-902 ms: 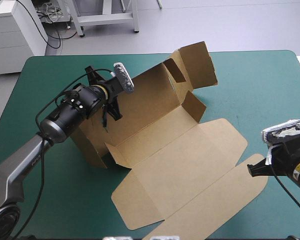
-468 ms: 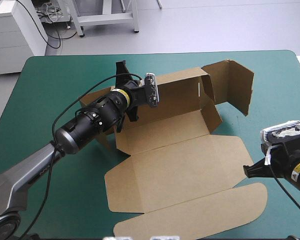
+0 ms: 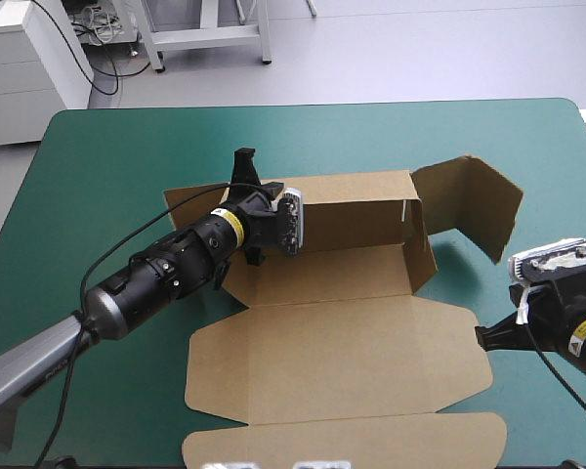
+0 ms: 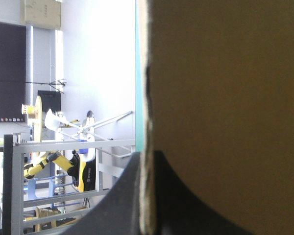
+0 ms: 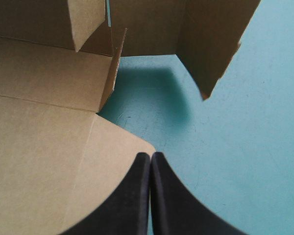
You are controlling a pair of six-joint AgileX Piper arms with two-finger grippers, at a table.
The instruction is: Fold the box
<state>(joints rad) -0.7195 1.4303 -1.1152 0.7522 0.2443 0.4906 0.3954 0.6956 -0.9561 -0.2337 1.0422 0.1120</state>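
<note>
The brown box (image 3: pixel 337 337) lies mid-table on the teal-green cover (image 3: pixel 107 156), its long axis running left to right between the arms; the left gripper (image 4: pixel 147 169) is clamped on the top edge of the raised back wall (image 3: pixel 356 210), near its left end; the right gripper (image 5: pixel 150 159), fingers pressed together and empty, sits just beside the flat front panel's right edge, so it is probably the arm for the loose end flap (image 3: pixel 479 200) ahead of it; the board is stiff, matte, sharply creased.

Brown box (image 3: pixel 342 322), back wall raised, front panels flat, mid-table
</note>
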